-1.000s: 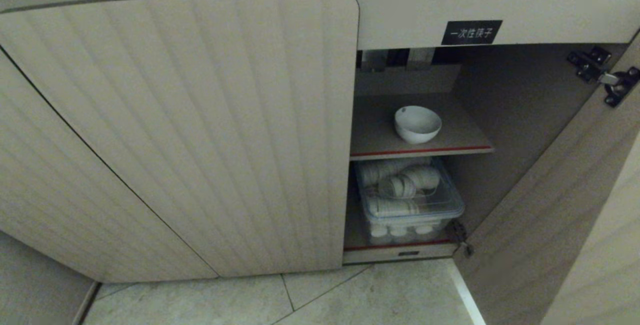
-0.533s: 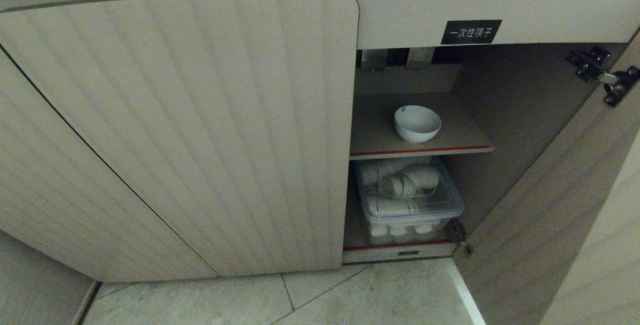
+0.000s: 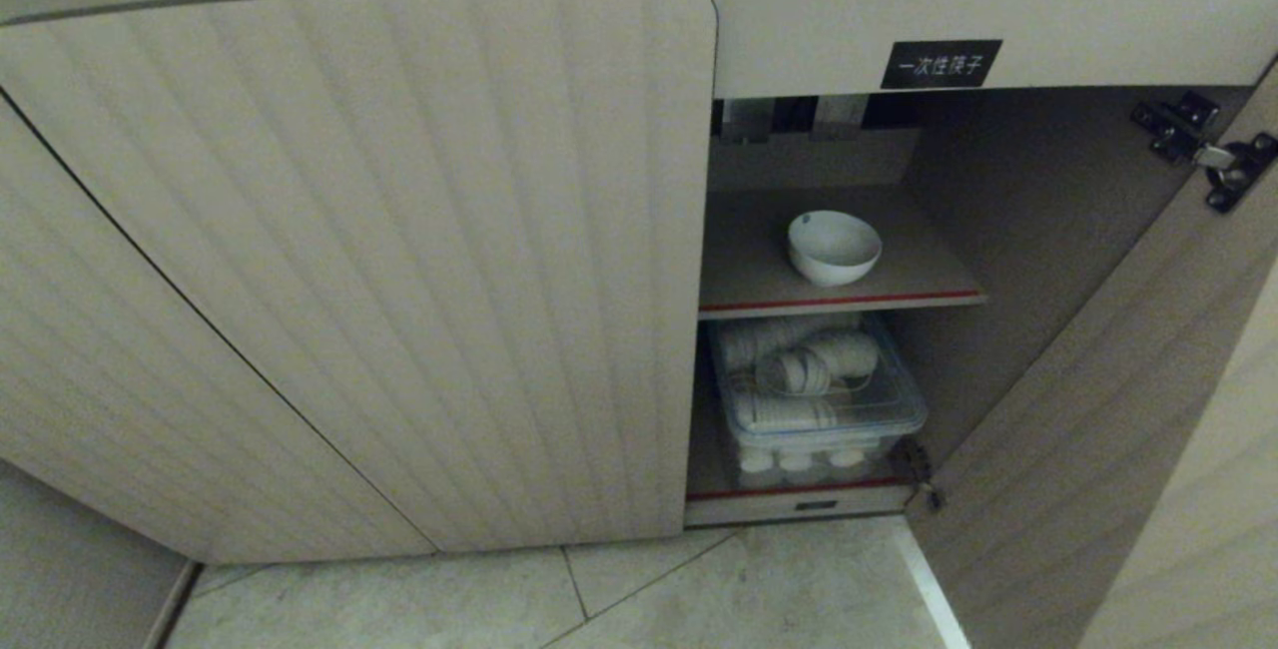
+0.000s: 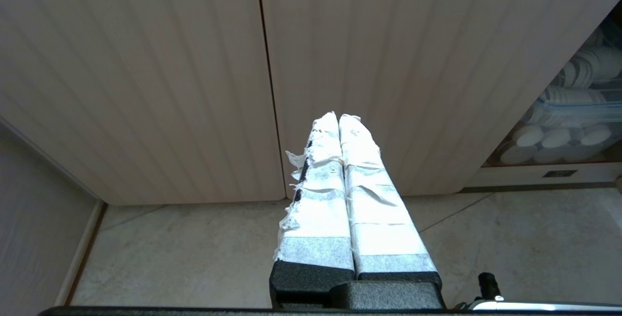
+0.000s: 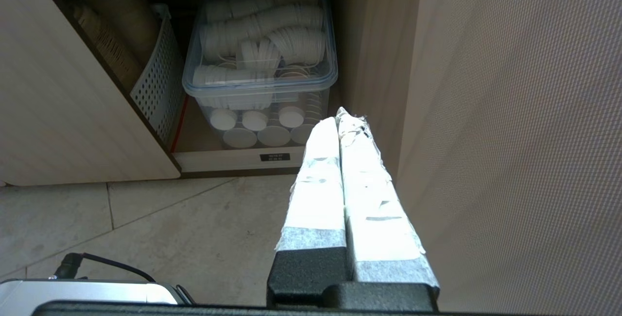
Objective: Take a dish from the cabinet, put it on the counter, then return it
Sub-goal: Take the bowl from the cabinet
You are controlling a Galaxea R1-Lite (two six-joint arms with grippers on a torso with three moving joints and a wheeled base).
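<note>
The cabinet [image 3: 419,260] stands with its right-hand door [image 3: 1118,409] swung open and the ribbed door beside it shut. Inside the open bay, the dish [image 3: 834,247], a small white bowl, sits upright on the inner shelf [image 3: 749,275], near that shelf's red-edged front and about midway across its visible width. Directly below the shelf, a clear plastic bin [image 3: 824,409] holds stacks of white cups [image 3: 799,369] lying on their sides, with more cup bases showing through its front wall. In the right wrist view a perforated white basket [image 5: 158,87] stands just beside the bin, deeper behind the shut door. A black label [image 3: 941,64] with white characters is fixed on the cabinet front above the open bay.

Neither arm shows in the head view. The left gripper [image 4: 338,117] hangs before the shut ribbed doors of the cabinet, its tape-wrapped fingers pressed together on nothing. The right gripper [image 5: 344,114] hangs outside the open bay, near the bin's front, its taped fingers likewise closed and empty. Pale floor tiles [image 3: 619,599] lie below the cabinet.
</note>
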